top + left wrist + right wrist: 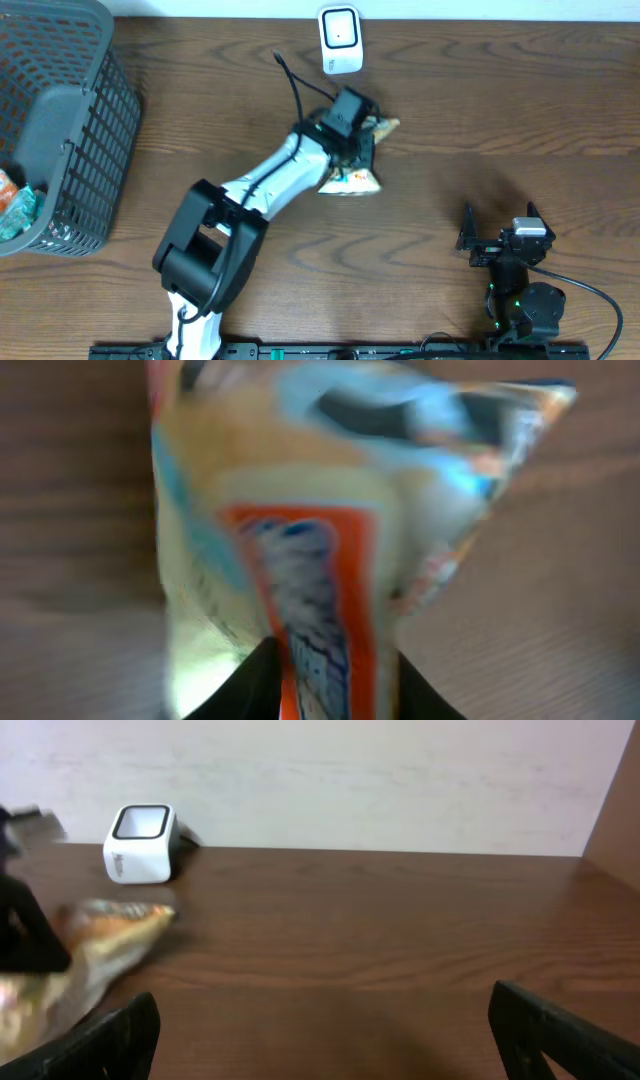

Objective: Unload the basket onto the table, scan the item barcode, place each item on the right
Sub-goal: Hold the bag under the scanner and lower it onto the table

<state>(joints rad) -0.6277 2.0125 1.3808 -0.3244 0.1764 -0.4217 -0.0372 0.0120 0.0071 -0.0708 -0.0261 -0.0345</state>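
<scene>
The grasp looks made: the left jaws pinch the snack packet (352, 180), which sits near the white scanner (340, 40) at the far side of the desk (500, 120), the right jaws hang spread and idle, so next the packet's barcode must face the scanner window.

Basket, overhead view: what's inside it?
Orange and teal packaging lies at the bottom of the basket, by the frame's left edge. One item or several, cannot tell: the frame cuts it off, and the wall hides part of the floor.
</scene>
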